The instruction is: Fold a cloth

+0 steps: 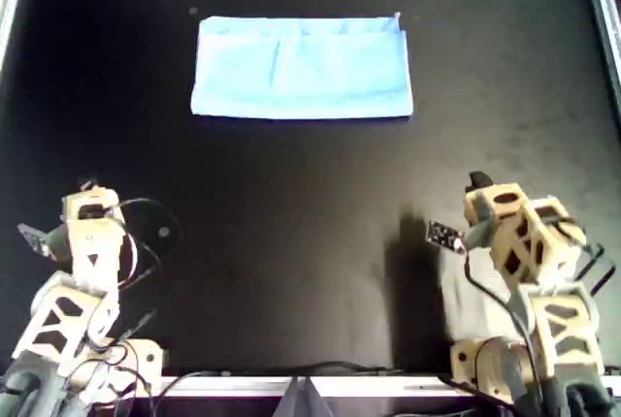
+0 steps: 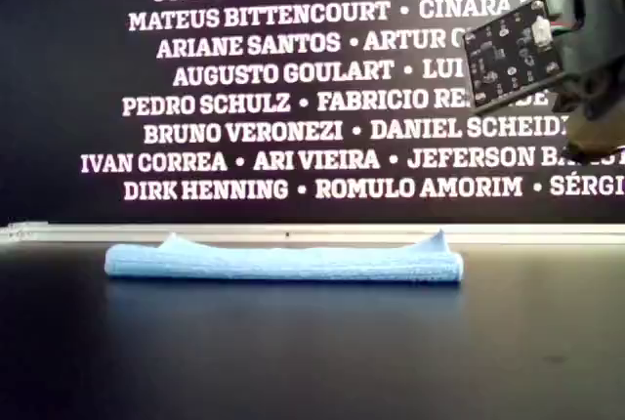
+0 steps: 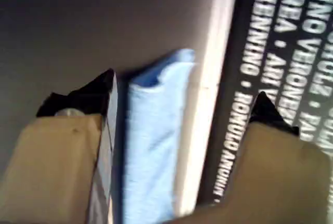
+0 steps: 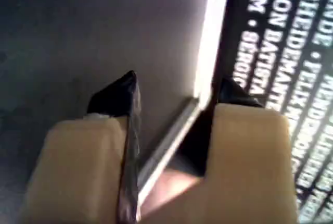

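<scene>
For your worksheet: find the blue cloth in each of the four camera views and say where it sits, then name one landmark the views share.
Overhead view: the cloth lies folded near the top, centre-left.
Exterior view: a low flat strip across the left and middle.
Left wrist view: seen between the open fingers.
Right wrist view: not in it.
Shared landmark: the pale table rim just behind the cloth.

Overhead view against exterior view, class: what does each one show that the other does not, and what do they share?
Only the overhead view shows both arms resting near its bottom edge, clear of the cloth, and the cloth's rectangular outline near the table's far edge. Only the exterior view shows the wall of white names, a circuit board at its upper right, and the cloth's low, layered profile with two raised corners. Both show the light-blue cloth lying folded on the black table.
</scene>
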Available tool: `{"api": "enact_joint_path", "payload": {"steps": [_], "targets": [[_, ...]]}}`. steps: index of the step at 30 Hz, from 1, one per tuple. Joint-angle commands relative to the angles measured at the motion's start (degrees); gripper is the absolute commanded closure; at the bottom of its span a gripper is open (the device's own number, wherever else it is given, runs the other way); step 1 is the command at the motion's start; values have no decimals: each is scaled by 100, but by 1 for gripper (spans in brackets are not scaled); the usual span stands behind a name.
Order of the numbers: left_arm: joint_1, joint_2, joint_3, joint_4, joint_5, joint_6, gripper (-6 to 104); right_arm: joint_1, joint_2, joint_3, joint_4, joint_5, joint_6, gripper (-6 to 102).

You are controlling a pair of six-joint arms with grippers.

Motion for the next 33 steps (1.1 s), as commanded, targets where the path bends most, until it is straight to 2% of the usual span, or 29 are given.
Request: {"api": "enact_joint_path", "payload": {"steps": [1,6,8,10,11,12,17,19,21,24,25,27,30,33], "targets": [[-97,545,149,-158,18,-9,7,-18,1204,352,-316,26,-18,33],[-97,1942,888,-149,9,62,7,53,1837,1248,-316,-62,-18,33],[-97,1942,1037,-149,9,62,8,53,1767,1257,-316,9,-18,34],[-97,1925,1107,-132,9,62,8,18,1767,1248,-316,0,62,34],[-97,1925,1107,-132,9,18,8,35,1767,1248,-316,26,9,34],[-97,1925,1107,-123,9,0,8,0,1758,1248,-308,26,62,33],[-105,1916,1107,-97,35,-9,8,97,1617,1248,-308,-79,79,33],[-114,1846,1107,-79,79,62,8,114,1397,1248,-264,-79,-26,33],[-211,1608,1099,-62,369,79,8,114,993,1248,-246,-79,-88,33],[-378,870,984,-44,1002,176,8,114,158,1134,-264,-79,-448,33],[-378,562,967,-44,1195,211,8,114,-70,1002,-264,-79,-510,33],[-378,-18,817,-62,1512,229,7,105,-527,677,-264,-79,-519,33],[-378,-703,369,-105,1784,141,7,114,-1336,97,-299,-79,-519,33],[-378,-976,-9,-158,1898,149,4,105,-2171,-606,-299,-79,-510,27]]}}
